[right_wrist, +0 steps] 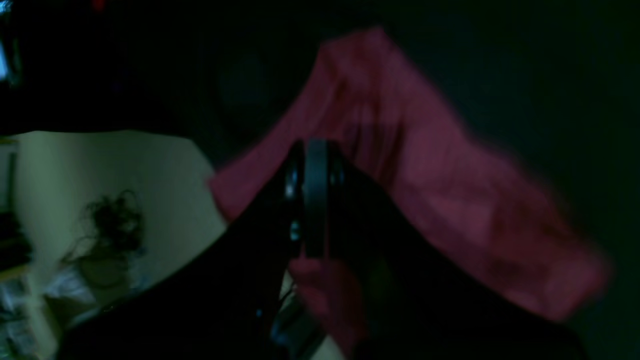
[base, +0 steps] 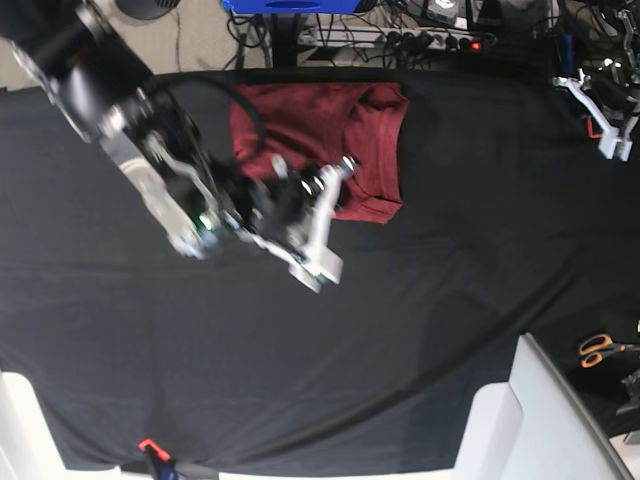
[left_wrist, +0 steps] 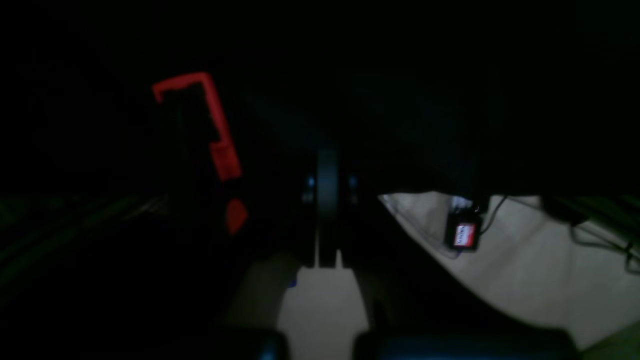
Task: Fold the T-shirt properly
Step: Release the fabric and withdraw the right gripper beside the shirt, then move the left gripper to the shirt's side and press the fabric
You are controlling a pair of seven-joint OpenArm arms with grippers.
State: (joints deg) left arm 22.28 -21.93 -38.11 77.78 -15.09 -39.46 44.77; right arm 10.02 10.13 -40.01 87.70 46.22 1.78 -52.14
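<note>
Right hand (base: pixel 345 165): fingers pressed together, at the T-shirt's near edge; whether cloth is pinched, cannot tell.
T-shirt (base: pixel 330 130): dark red, bunched on the black tabletop (base: pixel 300 360), far side, centre.
Left hand (left_wrist: pixel 327 200): fingers closed together, nothing between them.
Scissors (base: pixel 600 349): orange-handled, right edge.

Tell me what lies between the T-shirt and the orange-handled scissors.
Only bare black table cloth separates the T-shirt from the scissors, seen in the base view.

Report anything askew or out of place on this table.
The T-shirt lies folded near the table's far edge, its lower right corner rumpled and uneven. Orange-handled scissors sit at the black cloth's right edge.
</note>
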